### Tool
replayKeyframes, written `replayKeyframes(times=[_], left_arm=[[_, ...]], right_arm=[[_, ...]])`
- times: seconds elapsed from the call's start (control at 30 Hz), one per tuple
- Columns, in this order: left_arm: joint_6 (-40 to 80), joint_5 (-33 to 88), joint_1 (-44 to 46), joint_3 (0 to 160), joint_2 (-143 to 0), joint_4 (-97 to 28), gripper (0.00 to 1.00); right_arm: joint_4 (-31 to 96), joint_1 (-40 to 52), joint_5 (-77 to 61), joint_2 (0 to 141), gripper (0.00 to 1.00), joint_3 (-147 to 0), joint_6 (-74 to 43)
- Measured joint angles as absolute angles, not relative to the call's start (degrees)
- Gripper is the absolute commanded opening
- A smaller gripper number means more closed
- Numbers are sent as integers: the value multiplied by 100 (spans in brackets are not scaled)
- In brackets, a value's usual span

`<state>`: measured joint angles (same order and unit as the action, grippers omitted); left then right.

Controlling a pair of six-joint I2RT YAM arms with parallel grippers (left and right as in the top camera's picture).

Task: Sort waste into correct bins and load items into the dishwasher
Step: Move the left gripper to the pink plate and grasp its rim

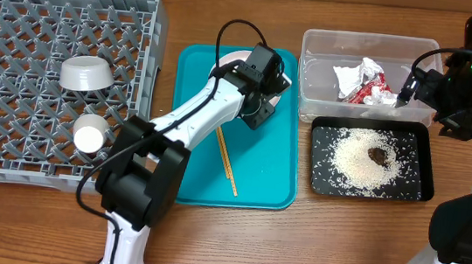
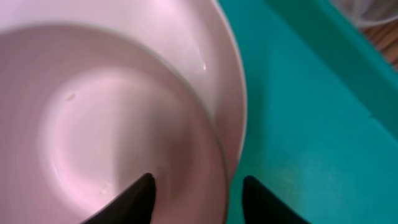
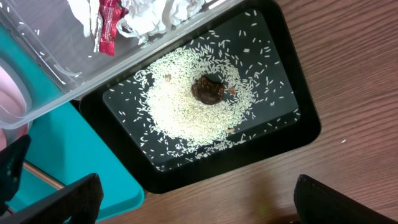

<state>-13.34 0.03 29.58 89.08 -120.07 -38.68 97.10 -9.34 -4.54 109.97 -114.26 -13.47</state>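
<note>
Since the waste lies in its bins, sorting looks done: red-and-white wrapper (image 1: 365, 93) and crumpled paper (image 1: 352, 74) sit in the clear tub (image 1: 315, 52), right of the teal tray (image 1: 257, 183) at its far end. Rice (image 1: 356, 162) and brown lump (image 1: 377, 154) sit in the black tray (image 1: 428, 143), right of the teal tray at its near end.

Loading judged partly done. Bowl (image 1: 84, 73) and cup (image 1: 89, 137) are in the grey rack (image 1: 18, 30), left of the teal tray on the desk (image 1: 234, 237).

Left to load: chopsticks (image 1: 226, 162), lying on the teal tray toward its near edge, and the white plate (image 2: 124, 124) at its far end. Whether a second plate lies with it, cannot tell.

Left end effector (image 2: 196, 199): low over the plate, jaws apart astride its rim, one finger inside, one outside; no pinch visible yet.

Right end effector (image 3: 196, 190): spread wide, empty, hanging right of the teal tray above the black tray.

Step in hand, as judged: grasp plate by rim for transfer to rack.
</note>
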Motion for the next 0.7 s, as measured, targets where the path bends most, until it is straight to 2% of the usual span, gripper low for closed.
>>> replayKeyframes(times=[0.1, 0.13, 0.7], left_arm=[[-1260, -141, 2952, 8908, -12149, -3900, 6], [-1240, -176, 2954, 8910, -12151, -3876, 4], [-845, -274, 2757, 9974, -11721, -4687, 4]], right_arm=[[9708, -934, -454, 10997, 100, -11426, -1347], [9712, -934, -454, 10997, 100, -11426, -1347], [9712, -934, -451, 10997, 100, -11426, -1345]])
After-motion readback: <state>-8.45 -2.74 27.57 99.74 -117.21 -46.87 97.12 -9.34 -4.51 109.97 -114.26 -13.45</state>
